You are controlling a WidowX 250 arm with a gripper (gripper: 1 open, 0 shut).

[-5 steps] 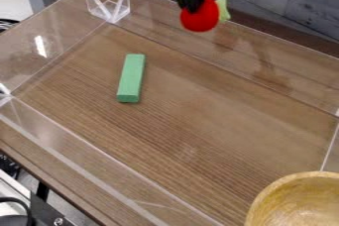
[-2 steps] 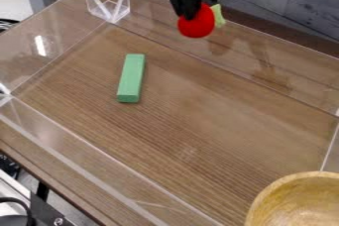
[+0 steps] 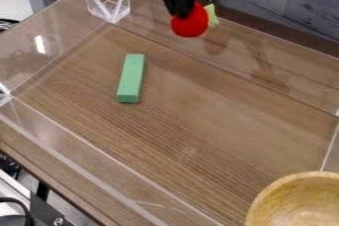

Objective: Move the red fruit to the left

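Camera view: red fruit (image 3: 189, 25) pinched in gripper (image 3: 185, 12) — just beneath fingers.

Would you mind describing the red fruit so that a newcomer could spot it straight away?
Look at the wooden table fenced by clear walls, then to its far edge, where the black gripper hangs. Clamped in it is the red fruit, small, round and matte; the only other piece, the green block, is long and lies flat.
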